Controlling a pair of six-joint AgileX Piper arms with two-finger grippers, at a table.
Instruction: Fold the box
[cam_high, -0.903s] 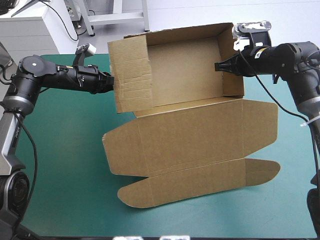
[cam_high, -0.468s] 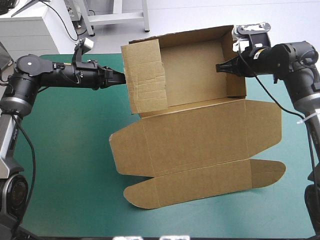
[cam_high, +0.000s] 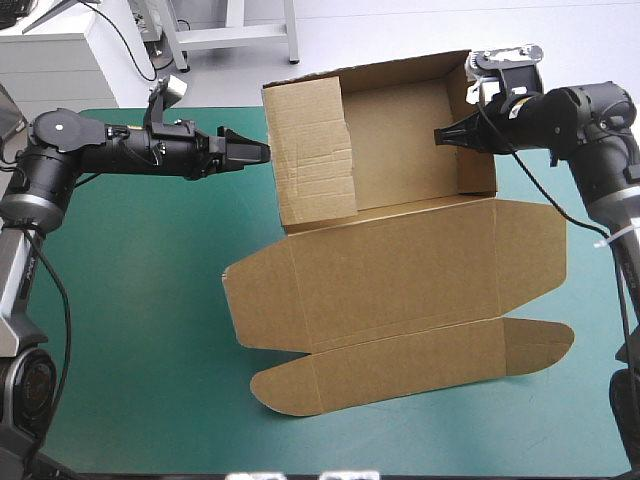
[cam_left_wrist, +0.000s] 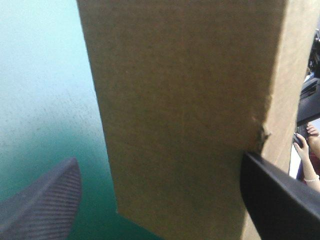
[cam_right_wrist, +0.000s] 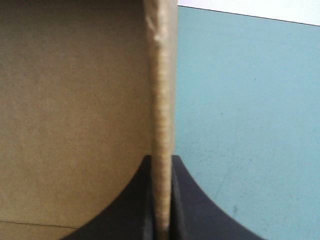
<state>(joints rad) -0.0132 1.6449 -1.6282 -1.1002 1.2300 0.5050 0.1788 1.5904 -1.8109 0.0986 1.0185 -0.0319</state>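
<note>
Since the earlier frames the brown cardboard box (cam_high: 400, 240) has been shifted a little toward the counter's right edge, and the left tool (cam_high: 252, 150), with its two broad black fin-shaped fingers, has been carried rightward with it. The tray part of the box is found at the far side of the teal-green covered counter (cam_high: 130, 300), right of centre, with its far, left and right walls raised. The lid (cam_high: 420, 290) and its rounded flaps are laid flat toward the near edge. The tip of the left tool is seen just at the outer edge of the left wall (cam_high: 315, 150). In the left wrist view this tool (cam_left_wrist: 160, 162) is shown wide, its fingers well apart, with the wall's board ahead of and between them; whether contact is made cannot be told. The right tool (cam_high: 445, 135) is closed narrowly on the right wall (cam_right_wrist: 162, 75), whose edge is pinched between its fingers (cam_right_wrist: 197, 215).
</note>
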